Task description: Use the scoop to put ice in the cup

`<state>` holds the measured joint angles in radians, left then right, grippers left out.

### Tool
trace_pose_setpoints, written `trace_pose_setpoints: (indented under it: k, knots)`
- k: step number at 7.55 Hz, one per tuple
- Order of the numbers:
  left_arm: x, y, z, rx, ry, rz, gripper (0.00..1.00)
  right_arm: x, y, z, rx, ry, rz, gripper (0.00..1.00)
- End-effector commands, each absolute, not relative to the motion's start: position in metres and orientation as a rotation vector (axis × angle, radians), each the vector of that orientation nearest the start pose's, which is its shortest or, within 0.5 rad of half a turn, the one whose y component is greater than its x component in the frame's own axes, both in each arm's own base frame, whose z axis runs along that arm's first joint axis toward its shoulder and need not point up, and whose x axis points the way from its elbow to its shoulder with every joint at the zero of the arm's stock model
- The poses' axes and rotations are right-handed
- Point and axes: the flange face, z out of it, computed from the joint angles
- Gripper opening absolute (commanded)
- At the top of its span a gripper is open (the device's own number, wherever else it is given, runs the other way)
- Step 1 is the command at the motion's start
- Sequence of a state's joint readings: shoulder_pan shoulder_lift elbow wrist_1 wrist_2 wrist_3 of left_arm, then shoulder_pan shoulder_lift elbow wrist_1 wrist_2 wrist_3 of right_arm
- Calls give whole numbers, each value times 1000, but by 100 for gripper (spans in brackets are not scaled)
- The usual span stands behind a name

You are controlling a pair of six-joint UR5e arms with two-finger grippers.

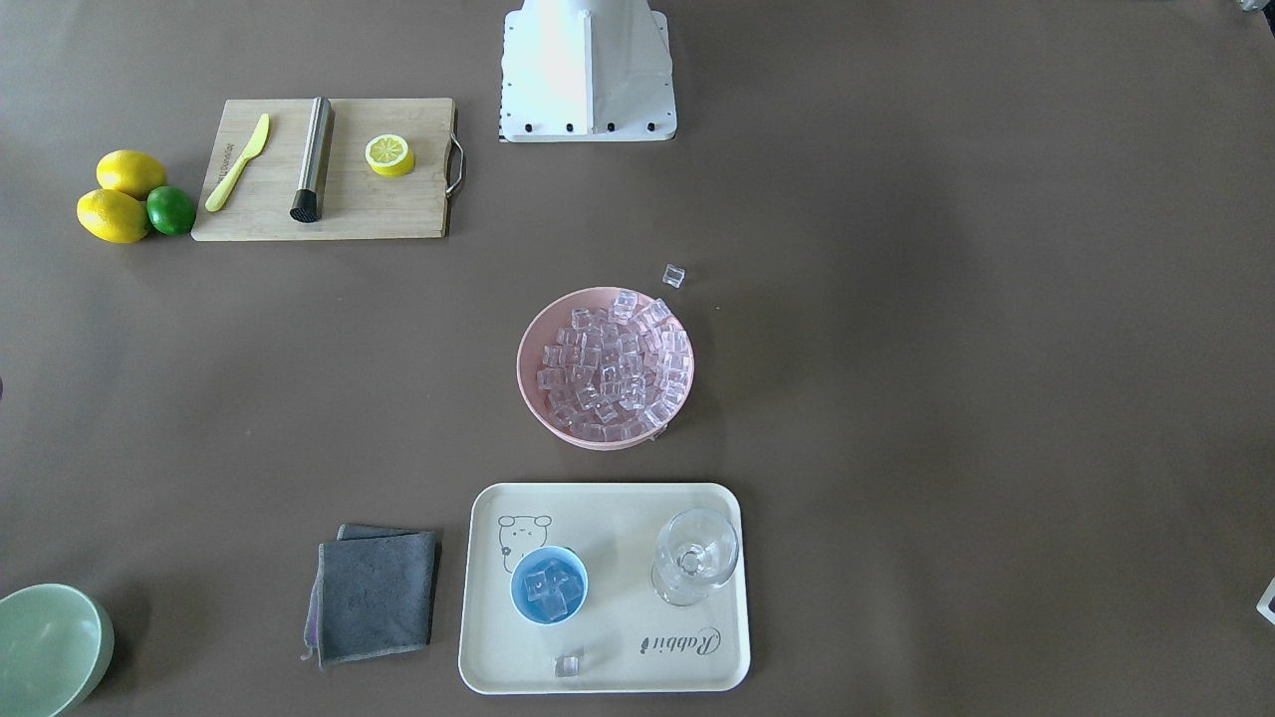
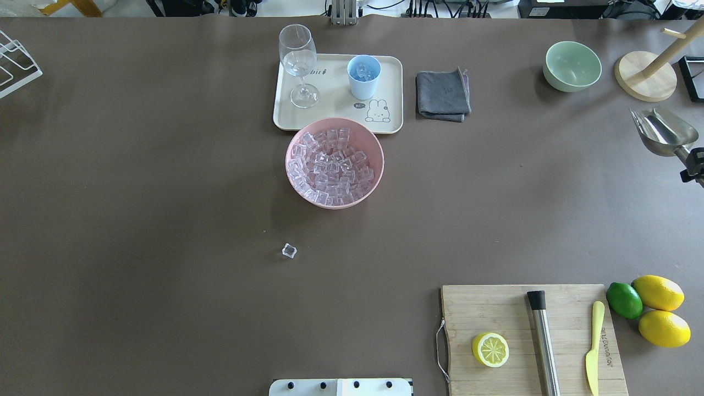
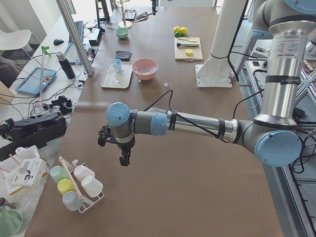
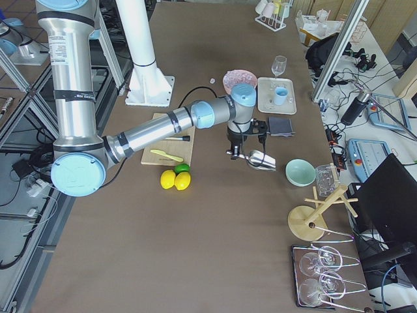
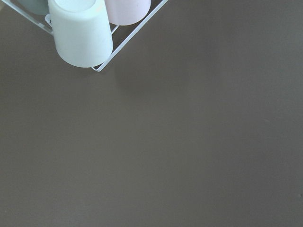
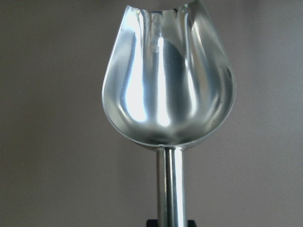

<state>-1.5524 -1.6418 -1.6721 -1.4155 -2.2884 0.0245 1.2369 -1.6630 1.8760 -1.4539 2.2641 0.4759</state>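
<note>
The ice (image 2: 330,165) fills a pink bowl (image 2: 376,144) at mid-table. The light-blue cup (image 2: 363,76) stands on a cream tray (image 2: 335,118) behind the bowl and holds a few cubes (image 1: 551,586). My right gripper (image 2: 692,162) is near the green bowl, shut on the handle of the silver scoop (image 2: 663,132). The scoop's trough (image 6: 168,80) is empty and held above the table. My left gripper (image 3: 123,157) shows only in the exterior left view, far from the bowl; I cannot tell if it is open or shut.
Single cubes lie on the table (image 2: 289,251) and on the tray (image 1: 568,664). A wine glass (image 2: 298,60) shares the tray. A grey cloth (image 2: 443,94), green bowl (image 2: 572,66), wooden stand (image 2: 644,77), cutting board (image 2: 511,313) and a cup rack (image 5: 80,33) are also here.
</note>
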Motion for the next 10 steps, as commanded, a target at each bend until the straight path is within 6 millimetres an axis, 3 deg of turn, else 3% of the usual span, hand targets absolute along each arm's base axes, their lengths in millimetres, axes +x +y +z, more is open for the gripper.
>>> trace_pose_setpoints:
  k: [1,3,4,5,6,9,10]
  knots:
    - [-61,-516,600,0,683,33,99,-82,-449,606,48,-768,70,0]
    - [-59,-517,599,0,683,38,99,-81,-449,648,79,-773,97,0]
    - [-58,-517,600,-2,681,39,99,-82,-450,647,88,-790,119,0]
    - [-57,-516,605,-10,683,39,99,-82,-450,655,69,-785,136,72]
    - [-57,-517,611,-20,689,35,99,-83,-450,654,74,-790,125,100]
    - [-58,-518,613,-1,689,37,99,-87,-448,649,61,-843,47,100]
    - [-59,-518,614,-2,689,35,99,-80,-449,649,50,-844,60,100]
